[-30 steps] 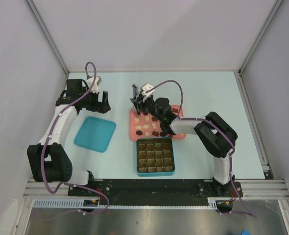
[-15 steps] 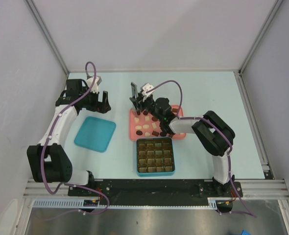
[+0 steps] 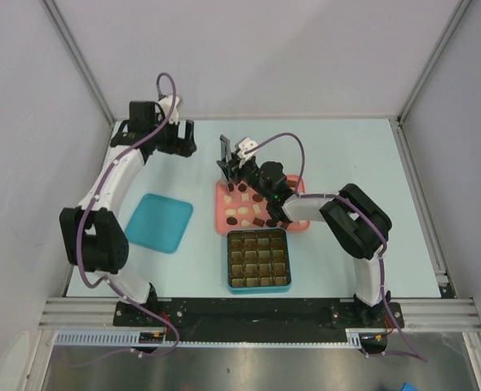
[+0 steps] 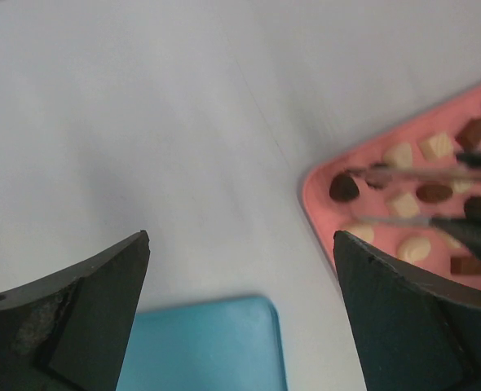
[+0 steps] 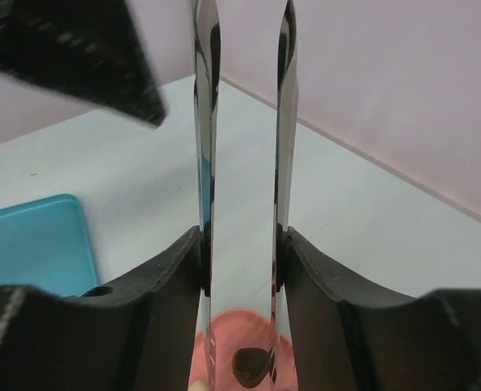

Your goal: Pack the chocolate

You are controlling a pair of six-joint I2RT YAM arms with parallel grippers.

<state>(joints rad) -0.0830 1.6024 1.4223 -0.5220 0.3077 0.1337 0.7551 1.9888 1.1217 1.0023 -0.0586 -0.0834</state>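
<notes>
Chocolate (image 4: 344, 189) pieces, loose on pink tray (image 4: 314, 213): probably light, firm, easily marred, best nipped across their sides; right gripper (image 5: 240, 257) clamps tweezers (image 5: 205, 122), blades parted; left gripper (image 4: 240, 244) spread, empty.

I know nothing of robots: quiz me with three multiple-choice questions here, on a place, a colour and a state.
1. Where do the chocolates lie?
A in the pink tray
B in a glass jar
C on the floor
2. What colour is the gridded box rim?
A red
B teal
C white
3. The left end effector is:
A shut on a chocolate
B gripping a spoon
C wide open, empty
Answers: 1 A, candies dot the tray; 2 B, a teal edge frames the grid; 3 C, jaws far apart, nothing between.
</notes>
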